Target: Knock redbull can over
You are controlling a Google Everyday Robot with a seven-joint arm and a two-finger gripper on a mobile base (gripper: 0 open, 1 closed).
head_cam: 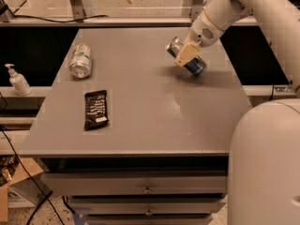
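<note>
Nearest: drawer fronts (147, 184) below the grey table (140, 135), and at lower right the robot's white body (267, 163), parked close to that corner, likely so the arm reaches the far side. Left of centre: one dark snack bar (96, 109), flat on the top, well apart from the work and not involved. Off the table's left edge, on a lower ledge: one pump bottle (18, 81), upright. Further back on the left: one silver-green can (80, 60), on its side, not the target. Far right of the top: the redbull can (197, 65), blue and silver, steeply tilted with its silver top leaning left and its base at or just above the surface, which of the two cannot be told. Its lean suggests the toppling is under way but not finished. The gripper (186, 54) lies against the can's upper side. Whether it clasps the can or only presses on it cannot be told. Behind: the white arm (225, 8), descending from upper right.
</note>
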